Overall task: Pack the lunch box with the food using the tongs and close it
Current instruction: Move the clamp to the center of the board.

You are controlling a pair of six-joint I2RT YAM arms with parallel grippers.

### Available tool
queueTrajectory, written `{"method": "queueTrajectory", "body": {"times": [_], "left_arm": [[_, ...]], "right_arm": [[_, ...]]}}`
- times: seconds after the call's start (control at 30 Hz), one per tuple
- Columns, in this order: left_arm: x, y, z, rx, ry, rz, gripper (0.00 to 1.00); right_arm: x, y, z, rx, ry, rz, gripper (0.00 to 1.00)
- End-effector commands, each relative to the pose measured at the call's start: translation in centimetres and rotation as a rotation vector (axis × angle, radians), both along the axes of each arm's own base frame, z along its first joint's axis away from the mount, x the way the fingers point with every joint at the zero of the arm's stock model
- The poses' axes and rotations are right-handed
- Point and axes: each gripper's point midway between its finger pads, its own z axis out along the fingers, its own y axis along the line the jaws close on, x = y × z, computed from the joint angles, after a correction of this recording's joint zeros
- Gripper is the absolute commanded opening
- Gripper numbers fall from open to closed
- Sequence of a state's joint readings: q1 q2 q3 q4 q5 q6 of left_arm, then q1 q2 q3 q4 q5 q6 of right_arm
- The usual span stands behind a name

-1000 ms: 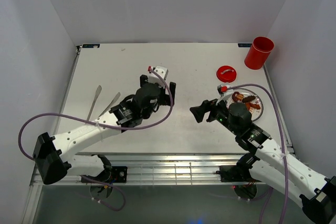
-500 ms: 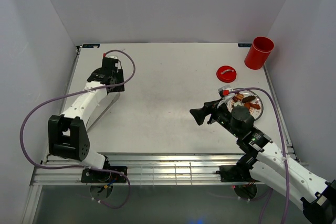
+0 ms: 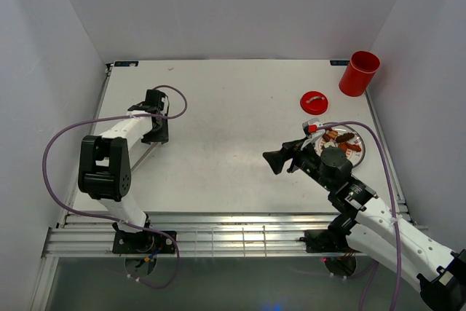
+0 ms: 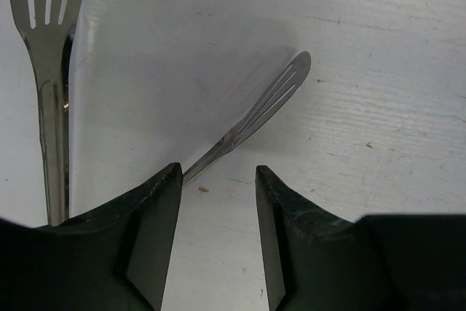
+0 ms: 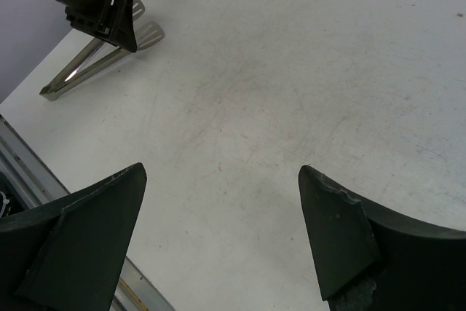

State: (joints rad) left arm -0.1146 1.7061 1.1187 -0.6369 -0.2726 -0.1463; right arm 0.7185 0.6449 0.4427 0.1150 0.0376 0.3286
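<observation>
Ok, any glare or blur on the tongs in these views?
Left wrist: tongs sharp, a small bright glint on one arm, left gripper dark and soft-edged. Right wrist: tongs small but clear. Top external: even light, no glare.

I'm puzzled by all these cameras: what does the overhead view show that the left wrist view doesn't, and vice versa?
Only the overhead view shows the red lunch box, its lid lying apart from it, the plate with the food, and the right gripper. Only the left wrist view shows the slotted tips of the tongs and one of their arms running between the fingers of the left gripper. Both show the tongs, the left gripper and the white table.
</observation>
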Motion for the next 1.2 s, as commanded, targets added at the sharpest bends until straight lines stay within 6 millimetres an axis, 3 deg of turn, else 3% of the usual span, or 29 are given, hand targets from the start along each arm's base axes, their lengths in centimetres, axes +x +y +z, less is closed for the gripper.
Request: {"method": "queueTrajectory", "body": {"times": [0.0,0.37,0.47,0.5,0.57,0.7,0.77,0.8,0.83,0.87,0.9,0.93,0.97,1.03,1.07,1.17], "left_arm": [[0.9,-0.1,0.6,-0.011,-0.041,-0.005,0.55],[0.4,-0.7,-2.5,-0.033,0.053,-0.015,0.5],[0.9,-1.3,-1.9,-0.064,0.036,-0.021,0.37],[1.3,-1.6,-1.4,-0.08,0.023,-0.023,0.27],[1.7,-3.1,-0.5,-0.15,-0.001,-0.036,0.2],[3.0,-7.5,0.6,-0.279,-0.032,-0.024,0.1],[4.2,-11.6,2.0,-0.323,-0.061,-0.051,0.07],[4.5,-13.0,2.2,-0.332,-0.062,-0.062,0.06],[4.3,-15.7,1.8,-0.343,-0.051,-0.084,0.06],[5.7,-17.4,3.2,-0.344,-0.099,-0.095,0.06],[6.0,-18.7,3.3,-0.345,-0.1,-0.1,0.05],[5.8,-20.8,2.0,-0.355,-0.068,-0.098,0.04],[7.1,-22.5,3.0,-0.393,-0.093,-0.105,0.02],[7.0,-25.5,2.2,-0.46,-0.053,-0.122,0.01],[8.1,-26.8,1.8,-0.473,-0.058,-0.118,0.0],[8.3,-29.0,0.1,-0.468,-0.038,-0.104,0.0]], "right_arm": [[0.2,0.1,1.5,0.028,-0.053,-0.003,0.91],[0.4,0.0,1.1,0.018,-0.043,-0.012,0.91],[0.3,0.1,1.3,0.022,-0.046,-0.006,0.91],[0.3,0.1,1.4,0.024,-0.048,-0.003,0.91],[0.3,0.1,1.4,0.026,-0.049,-0.001,0.91],[0.2,0.4,1.4,0.025,-0.044,0.012,0.91],[0.2,0.4,1.3,0.023,-0.042,0.009,0.91],[0.3,0.3,1.2,0.019,-0.04,0.006,0.91],[0.3,0.3,1.2,0.019,-0.038,0.005,0.91],[0.3,0.4,1.1,0.018,-0.037,0.005,0.91],[0.4,0.4,1.0,0.016,-0.035,0.005,0.91],[0.4,0.4,0.9,0.014,-0.033,0.005,0.91],[0.5,0.5,0.8,0.01,-0.03,0.005,0.91],[0.5,0.6,0.6,0.004,-0.025,0.011,0.91],[0.4,0.8,0.2,-0.007,-0.017,0.022,0.91],[0.5,1.0,0.0,-0.021,-0.007,0.033,0.91]]}}
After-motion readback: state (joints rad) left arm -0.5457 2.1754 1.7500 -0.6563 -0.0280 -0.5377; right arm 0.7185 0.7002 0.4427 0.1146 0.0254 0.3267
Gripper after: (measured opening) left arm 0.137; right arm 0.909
